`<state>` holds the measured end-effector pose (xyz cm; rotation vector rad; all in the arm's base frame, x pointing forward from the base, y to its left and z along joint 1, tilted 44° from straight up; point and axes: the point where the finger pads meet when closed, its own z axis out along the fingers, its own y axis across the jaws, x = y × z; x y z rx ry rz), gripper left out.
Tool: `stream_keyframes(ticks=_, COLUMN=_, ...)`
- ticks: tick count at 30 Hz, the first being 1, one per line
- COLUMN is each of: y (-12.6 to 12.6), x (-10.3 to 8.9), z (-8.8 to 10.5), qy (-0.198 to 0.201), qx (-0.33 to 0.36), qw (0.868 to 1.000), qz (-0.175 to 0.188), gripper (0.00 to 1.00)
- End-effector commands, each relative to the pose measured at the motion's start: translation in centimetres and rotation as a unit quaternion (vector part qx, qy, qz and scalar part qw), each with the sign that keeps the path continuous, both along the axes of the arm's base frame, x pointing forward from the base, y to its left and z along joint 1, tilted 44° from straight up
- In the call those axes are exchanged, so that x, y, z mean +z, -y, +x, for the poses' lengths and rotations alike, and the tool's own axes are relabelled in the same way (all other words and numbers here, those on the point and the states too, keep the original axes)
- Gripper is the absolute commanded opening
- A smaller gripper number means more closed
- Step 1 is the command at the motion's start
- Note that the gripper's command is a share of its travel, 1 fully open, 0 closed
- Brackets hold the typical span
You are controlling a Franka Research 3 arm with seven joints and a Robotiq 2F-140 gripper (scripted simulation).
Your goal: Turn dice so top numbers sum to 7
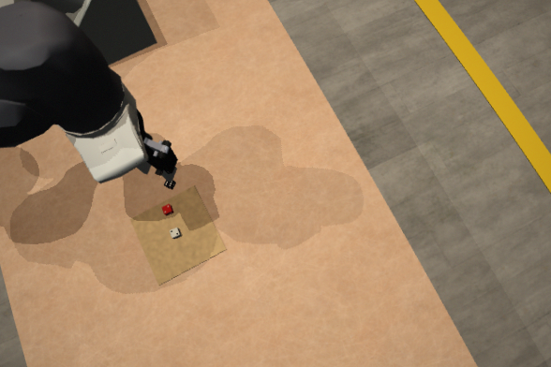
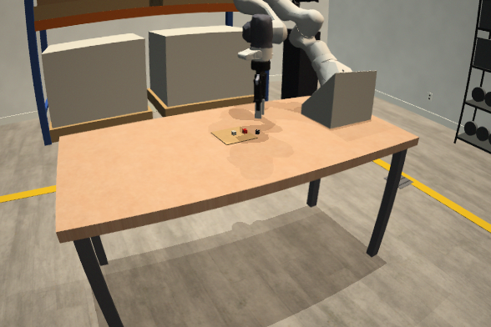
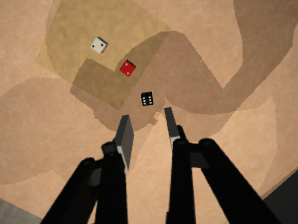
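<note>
A black die (image 1: 170,183) (image 2: 257,132) (image 3: 147,98) lies on the table just off the mat, with six pips on top in the wrist view. A red die (image 1: 167,209) (image 2: 245,130) (image 3: 128,68) lies on the mat (image 1: 161,267) (image 2: 226,140) (image 3: 60,37) near its edge on the black die's side; its top pips are too small to count surely. A white die (image 1: 174,232) (image 2: 234,133) (image 3: 99,45) lies further in, with two pips on top. My gripper (image 2: 260,113) (image 3: 148,122) is partly open and empty, above the table near the black die.
The arm's grey base block (image 1: 124,23) (image 2: 352,98) stands on the table behind the gripper. The arm's shadow falls across part of the mat and the table around it. The table's long edge runs beyond the mat, with floor past it.
</note>
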<state>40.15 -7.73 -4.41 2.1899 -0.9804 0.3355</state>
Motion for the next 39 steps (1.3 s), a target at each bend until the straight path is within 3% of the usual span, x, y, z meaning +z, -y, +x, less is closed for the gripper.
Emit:
stream_keyframes(ticks=1, y=-0.09, x=0.03, z=0.08, qy=0.019, qx=-0.014, qw=1.000, qz=-0.001, gripper=0.19)
stream_keyframes(ticks=39, y=0.37, x=-0.46, z=0.05, qy=0.019, qx=-0.013, qw=1.000, qz=-0.001, gripper=0.19)
